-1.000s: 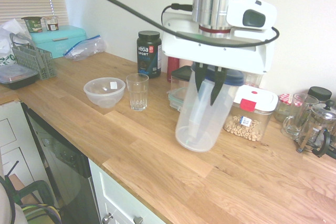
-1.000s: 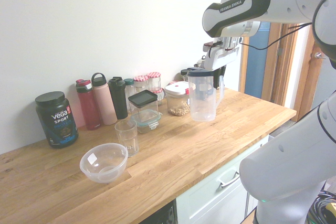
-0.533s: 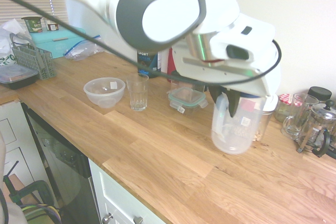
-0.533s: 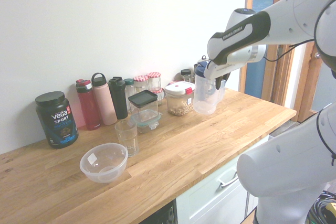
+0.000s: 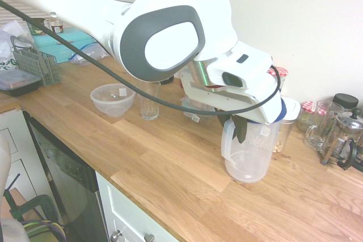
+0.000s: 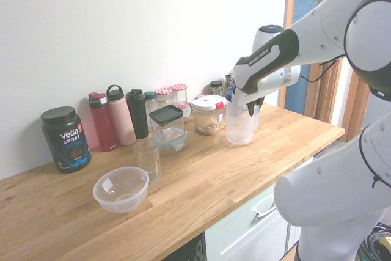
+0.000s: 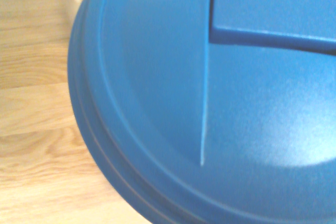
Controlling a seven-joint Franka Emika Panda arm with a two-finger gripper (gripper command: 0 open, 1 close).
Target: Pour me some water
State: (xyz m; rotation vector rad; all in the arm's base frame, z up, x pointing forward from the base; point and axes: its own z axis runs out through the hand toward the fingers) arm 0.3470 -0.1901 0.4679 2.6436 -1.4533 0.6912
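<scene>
Standing upright on the wooden bench (image 5: 170,162), the clear plastic pitcher with a blue lid (image 5: 248,151) sat near the back wall, just in front of a white-lidded container of nuts (image 6: 208,116). The white arm's jaws (image 5: 241,130) were at the pitcher's top, by the lid and the upper end of its handle; a dark finger (image 5: 240,131) hung down over the rim, but whether the jaws were closed on the pitcher or loose around it could not be told from either outside view. In the wrist view the blue lid (image 7: 220,93) filled nearly the whole picture, with a raised flap and a straight seam across it, and bare wood showed beside it. Well apart from the pitcher, further along the bench, stood an empty ribbed drinking glass (image 6: 147,159), upright, with a clear plastic bowl bearing a small white sticker (image 6: 121,189) just beside it. Behind the glass sat a clear square box with a dark lid (image 6: 167,128). Against the wall stood a row of a black tub printed "Vega Sport" (image 6: 65,139), a red bottle (image 6: 102,122), a pink bottle (image 6: 120,116) and a dark green bottle (image 6: 137,114). At the far end, beyond the pitcher, a glass French press (image 5: 342,138) stood by the wall.
</scene>
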